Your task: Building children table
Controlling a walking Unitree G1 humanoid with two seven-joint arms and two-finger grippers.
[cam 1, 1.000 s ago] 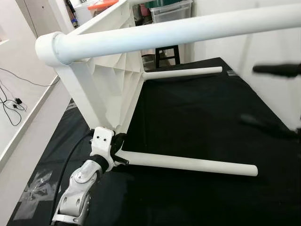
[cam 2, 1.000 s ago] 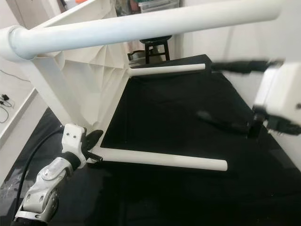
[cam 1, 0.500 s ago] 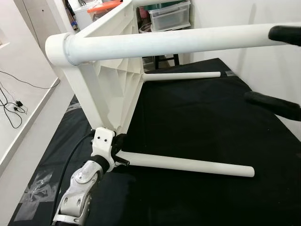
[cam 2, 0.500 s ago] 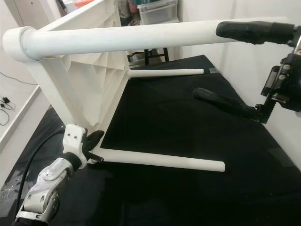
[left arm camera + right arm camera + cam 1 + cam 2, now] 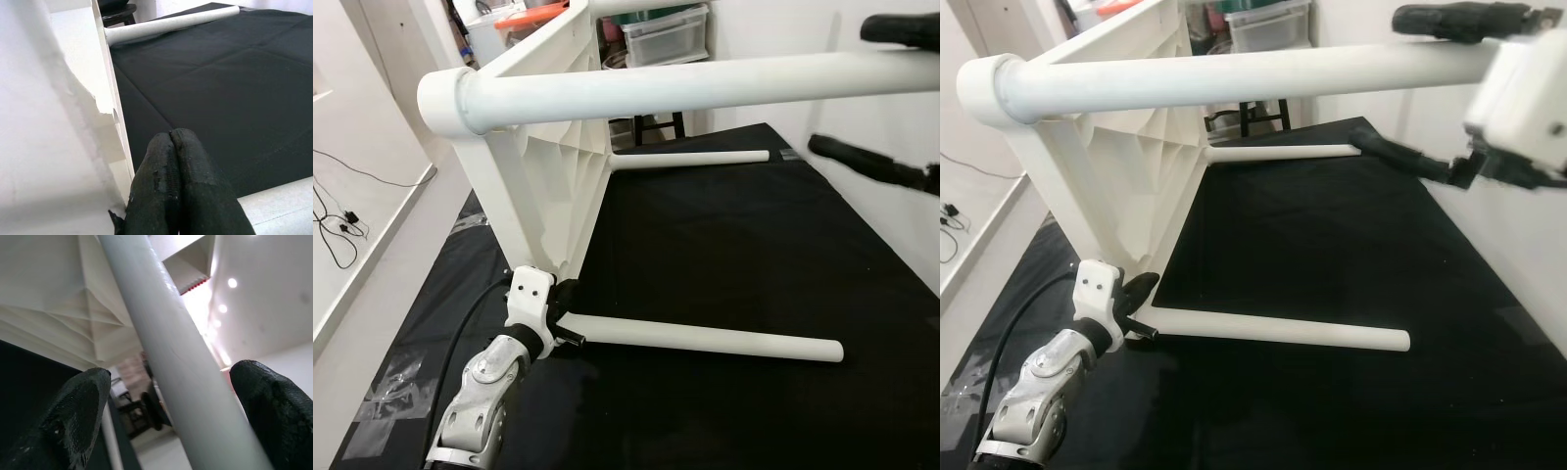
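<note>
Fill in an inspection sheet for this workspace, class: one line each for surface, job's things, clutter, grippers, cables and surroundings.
Surface: black mat on the floor.
Job's things: white tabletop on its side, legs fitted; upper leg, lower leg.
Clutter: clear plastic wrap at the mat's edge.
Grippers: left gripper shut at the lower leg's base; right gripper open, fingers around the upper leg.
Cables: black cable on the floor.
Surroundings: storage box, stool.

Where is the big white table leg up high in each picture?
Left eye view: upper table leg crosses the top.
Right eye view: it crosses the top, right gripper open around its far end.
Left wrist view: not there.
Right wrist view: it runs up between two black fingers.
Shared landmark: ribbed white tabletop.
</note>
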